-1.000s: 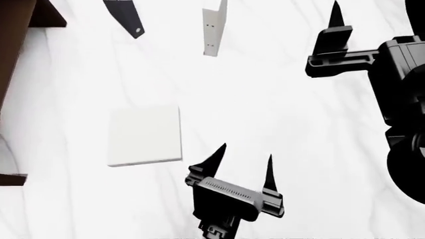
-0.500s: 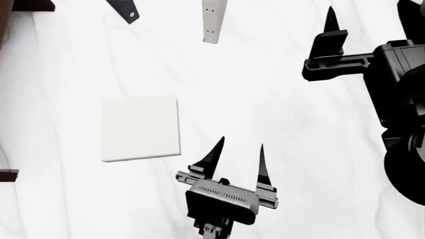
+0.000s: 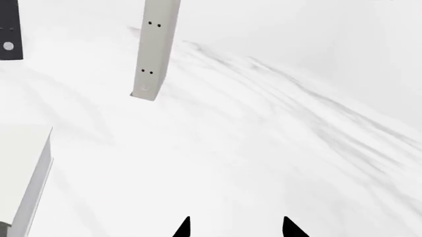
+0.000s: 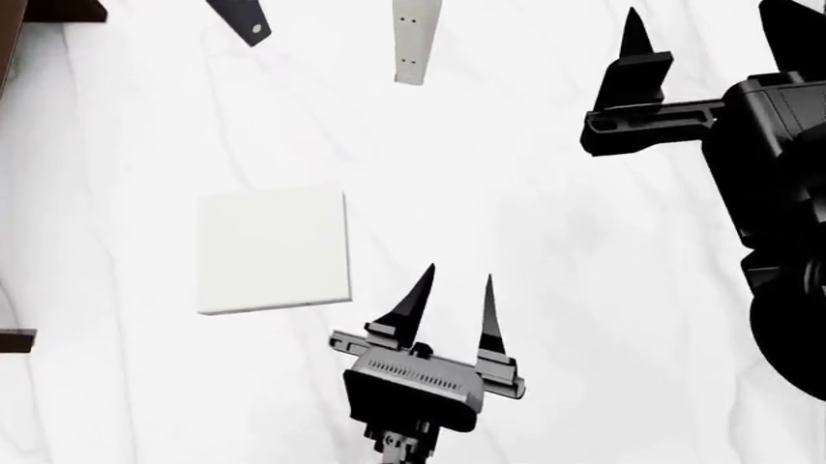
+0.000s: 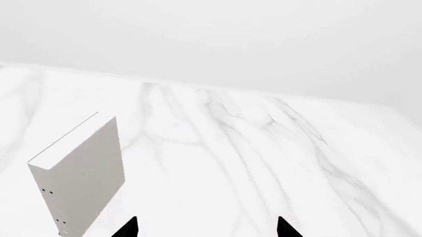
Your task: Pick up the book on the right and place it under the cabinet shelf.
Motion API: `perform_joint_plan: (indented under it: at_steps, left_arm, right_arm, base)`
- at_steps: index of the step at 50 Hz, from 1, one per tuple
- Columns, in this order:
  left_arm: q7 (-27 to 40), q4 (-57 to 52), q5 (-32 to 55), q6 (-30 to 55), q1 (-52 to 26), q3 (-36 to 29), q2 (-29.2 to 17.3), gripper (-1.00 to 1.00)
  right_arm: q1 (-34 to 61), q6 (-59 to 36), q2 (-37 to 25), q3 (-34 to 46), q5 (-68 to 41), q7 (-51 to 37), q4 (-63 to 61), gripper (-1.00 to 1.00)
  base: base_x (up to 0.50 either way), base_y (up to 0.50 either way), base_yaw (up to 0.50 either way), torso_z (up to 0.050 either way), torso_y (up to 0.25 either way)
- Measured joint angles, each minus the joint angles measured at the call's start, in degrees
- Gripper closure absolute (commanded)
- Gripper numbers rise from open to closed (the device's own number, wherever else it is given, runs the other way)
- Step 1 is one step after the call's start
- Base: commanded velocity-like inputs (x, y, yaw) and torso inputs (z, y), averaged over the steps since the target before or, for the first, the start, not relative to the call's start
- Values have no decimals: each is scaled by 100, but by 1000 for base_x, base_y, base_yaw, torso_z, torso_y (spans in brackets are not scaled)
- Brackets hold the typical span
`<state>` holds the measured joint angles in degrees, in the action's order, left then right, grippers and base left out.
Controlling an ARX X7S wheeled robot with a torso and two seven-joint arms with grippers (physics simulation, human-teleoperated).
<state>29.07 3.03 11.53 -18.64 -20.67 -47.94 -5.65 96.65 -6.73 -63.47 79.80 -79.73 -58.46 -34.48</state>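
Note:
The off-white squarish book (image 4: 271,249) lies flat on the white marble table, left of my left gripper (image 4: 458,278). That gripper is open and empty, its fingertips a short way right of the book's near right corner. In the left wrist view the book's edge (image 3: 26,182) shows beside the open gripper (image 3: 236,227). My right gripper (image 4: 703,29) is at the far right, open and empty, away from the book; it is open in its wrist view (image 5: 205,227) too. Only dark brown slivers of the cabinet (image 4: 45,10) show at the left edge; its shelf is out of view.
A thin white book with small dark dots (image 4: 413,39) stands upright at the far middle; it also shows in the left wrist view (image 3: 155,49) and the right wrist view (image 5: 82,173). A black book (image 4: 243,19) stands left of it, also seen in the left wrist view (image 3: 8,29).
The head view shifted slightly, so the book sits a little higher in it. My left gripper's fingertips have drawn closer together and it has edged left. My right gripper has barely moved.

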Motion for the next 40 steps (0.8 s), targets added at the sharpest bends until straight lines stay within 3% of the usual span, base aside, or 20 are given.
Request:
perform_joint_plan:
  at_steps: [19,40]
  left_arm:
    - [-228,-98,149,6,-5,77,-258,-100]
    - [21,-264,143,75,13,242,-505,-100]
  right_arm:
    - [103,-45,68,-104,-199,74,-28,-100]
    - [194,-145,145,-183,-328,86,-84,-100]
  base:
    - [0,0,1,-1,-4]
    - [0,0,0,-1,-4]
